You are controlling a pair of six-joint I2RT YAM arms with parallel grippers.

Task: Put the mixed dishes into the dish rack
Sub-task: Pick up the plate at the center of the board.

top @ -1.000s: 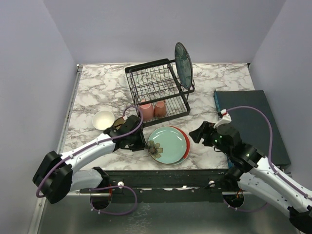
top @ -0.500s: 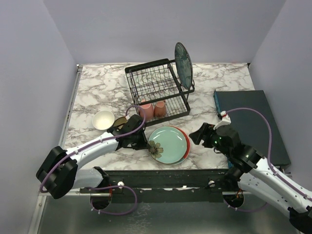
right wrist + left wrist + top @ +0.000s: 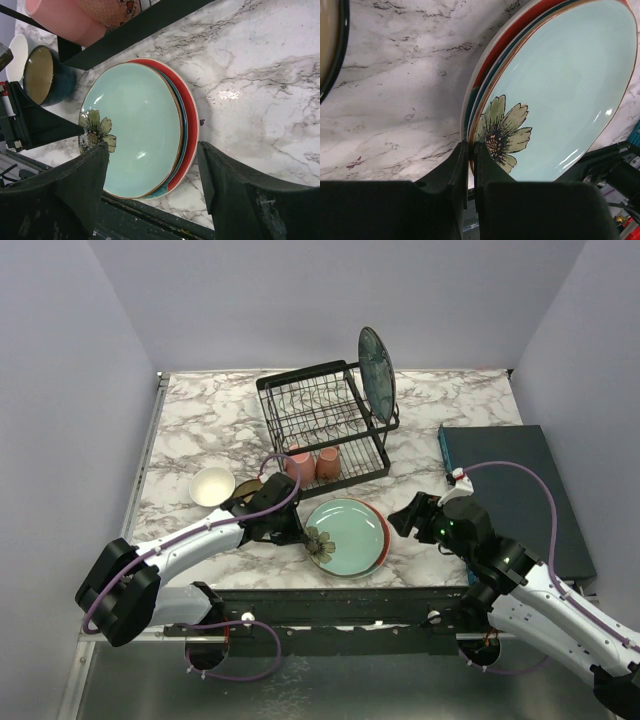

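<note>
Closing in over the last second, the left arm [image 3: 190, 540] is now reaching across the marble desk [image 3: 190, 420] with the left jaws right at the left rim of the plate stack, where earlier they were sitting a little short of it. The right arm [image 3: 530, 585] is holding much the same pose as before.

From the left wrist view, the left jaws are pinching together on the rim of the pale green flowered plate [image 3: 560, 90], just beside its painted flower. That plate is lying on top of the stack near the front edge of the desk. A thin teal rim and the red plate [image 3: 383, 531] are showing beneath it, with a white edge at the bottom.

The right jaws are standing wide apart, holding nothing, and hovering just to the right of the stack.

The dish rack [image 3: 325, 425] is standing further back, at the middle of the desk. The dark teal-blue plate [image 3: 377, 373] is standing upright at its right end, and two pink mugs [image 3: 313, 465] are sitting side by side on its lower tray.

The white bowl [image 3: 212, 485] is resting behind the left arm. The dark bowl [image 3: 44, 75] is lying between it and the stack. The teal slab [image 3: 505, 480] is lying at the right.
</note>
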